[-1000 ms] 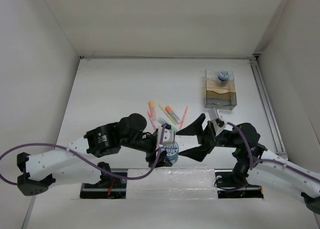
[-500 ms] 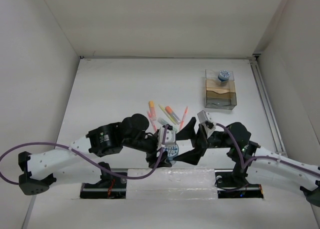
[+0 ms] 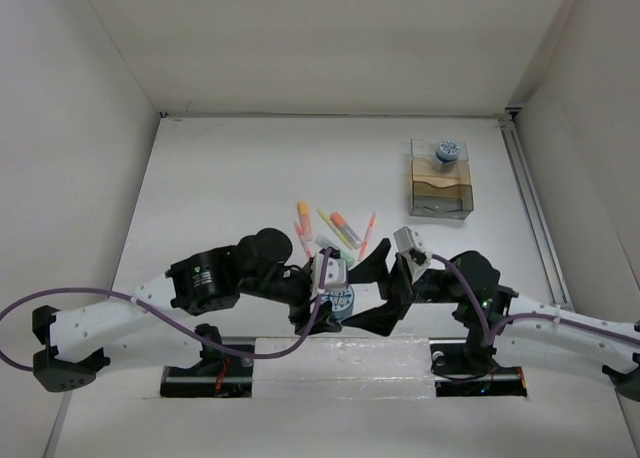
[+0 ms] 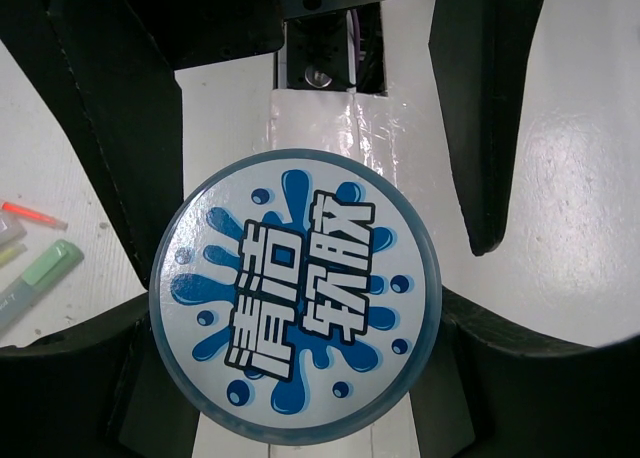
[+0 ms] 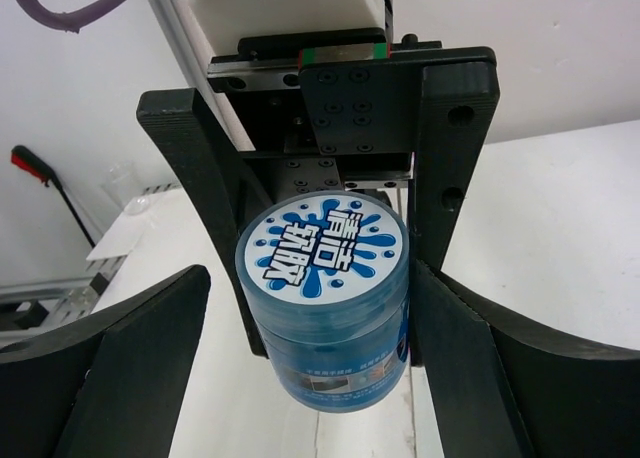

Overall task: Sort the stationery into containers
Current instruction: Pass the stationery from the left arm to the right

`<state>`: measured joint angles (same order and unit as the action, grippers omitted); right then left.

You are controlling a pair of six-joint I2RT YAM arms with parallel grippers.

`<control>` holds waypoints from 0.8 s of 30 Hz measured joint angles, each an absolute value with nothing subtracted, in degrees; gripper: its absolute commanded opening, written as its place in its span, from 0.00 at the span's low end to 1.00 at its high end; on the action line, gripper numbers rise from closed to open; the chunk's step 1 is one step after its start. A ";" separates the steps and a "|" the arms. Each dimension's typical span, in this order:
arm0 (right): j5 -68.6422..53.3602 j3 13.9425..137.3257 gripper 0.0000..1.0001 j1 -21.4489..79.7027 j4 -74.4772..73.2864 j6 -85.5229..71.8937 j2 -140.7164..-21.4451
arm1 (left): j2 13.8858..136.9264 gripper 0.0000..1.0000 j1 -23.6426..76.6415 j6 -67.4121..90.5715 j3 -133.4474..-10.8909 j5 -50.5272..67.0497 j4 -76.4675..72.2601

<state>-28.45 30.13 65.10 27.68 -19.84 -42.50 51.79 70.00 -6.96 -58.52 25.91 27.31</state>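
Since a second ago my right gripper [image 3: 358,294] has slid left across the table [image 3: 220,178] and now sits right up against the left gripper [image 3: 333,294]; the left one has hardly shifted. From the top camera I see the left gripper clamped on the tub [image 3: 343,300], a small round thing with a blue-and-white lid, near the front edge between the two arms. The right jaws stand wide apart, one finger on each side of it. The pens and markers [image 3: 335,228] lie loose just beyond, and the organizer box [image 3: 440,193] sits far right with a second tub [image 3: 447,151] at its back end, none of them moved.

On the left wrist camera the tub's lid [image 4: 295,298] fills the middle: white, with blue splashes and bold characters, rimmed in grey-blue. My own dark fingers [image 4: 70,378] press its sides. A green marker [image 4: 42,268] lies at the left edge.

On the right wrist camera the tub [image 5: 325,298] shows translucent blue walls, held upright and pinched by the left gripper's fingers [image 5: 455,158]. My right fingers [image 5: 110,368] spread wide around it, not closed.
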 measured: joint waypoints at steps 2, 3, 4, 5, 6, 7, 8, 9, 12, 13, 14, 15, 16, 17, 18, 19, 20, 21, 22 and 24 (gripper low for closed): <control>-26.35 29.98 0.85 66.24 27.92 -19.38 -42.52 | 51.72 0.00 70.00 -6.87 -58.52 25.82 27.46; -25.45 29.95 0.85 66.72 28.14 -19.25 -42.68 | 51.68 0.00 70.00 -6.83 -58.52 25.69 27.57; -24.69 29.95 0.83 67.13 28.42 -19.18 -42.85 | 51.62 0.00 70.00 -6.76 -58.52 25.63 27.73; -23.90 29.93 0.83 67.51 28.62 -18.96 -43.03 | 51.57 0.00 70.00 -6.76 -58.52 25.50 27.75; -23.11 29.93 0.82 67.85 28.84 -18.81 -43.16 | 51.55 0.00 70.00 -6.59 -58.52 25.36 27.77; -22.26 29.93 0.82 68.23 28.95 -18.57 -43.27 | 51.46 0.00 69.97 -6.52 -58.52 25.30 27.83; -21.71 29.93 0.80 68.45 29.04 -18.37 -43.44 | 51.37 0.00 69.97 -6.39 -58.52 25.12 27.88; -21.08 29.93 0.80 68.75 29.21 -18.13 -43.55 | 51.27 0.00 69.97 -6.33 -58.52 24.91 27.90; -19.59 29.93 0.80 69.58 29.98 -17.58 -44.14 | 50.87 0.00 70.00 -6.13 -58.52 24.40 27.99; -19.18 29.93 0.80 69.78 30.35 -17.45 -44.42 | 50.72 0.00 70.00 -6.11 -58.52 24.14 28.10; -18.90 29.93 0.79 69.89 30.63 -17.30 -44.64 | 50.52 0.00 69.97 -6.04 -58.52 23.90 28.18; -18.61 29.93 0.78 69.97 30.96 -17.12 -44.84 | 50.43 0.00 69.97 -6.02 -58.52 23.68 28.29; -18.15 29.93 0.78 70.19 31.18 -16.88 -45.12 | 50.35 0.00 69.97 -5.96 -58.52 23.51 28.42; -17.78 29.93 0.74 70.41 31.33 -16.80 -45.30 | 50.24 0.00 69.97 -5.93 -58.52 23.42 28.60; -17.21 29.93 0.73 70.70 31.44 -16.49 -45.47 | 50.17 0.00 69.97 -5.91 -58.52 23.42 28.73; -16.95 29.93 0.73 70.81 31.55 -16.29 -45.67 | 50.09 0.00 70.00 -5.89 -58.52 23.33 28.93; -16.73 29.93 0.73 70.94 31.70 -16.16 -45.82 | 50.04 0.00 69.97 -5.89 -58.52 23.35 29.08; -16.64 29.93 0.65 70.98 31.75 -16.10 -45.98 | 50.02 0.00 70.00 -5.89 -58.52 23.35 29.23; -16.64 29.93 0.61 70.98 31.83 -15.90 -46.35 | 50.00 0.00 69.97 -5.87 -58.52 23.46 29.39; -16.75 29.93 0.47 71.02 32.03 -15.62 -46.78 | 49.95 0.00 69.97 -5.78 -58.52 23.51 29.80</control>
<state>-16.75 29.93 71.02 32.03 -15.62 -46.78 49.95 69.97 -5.78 -58.52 23.51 29.80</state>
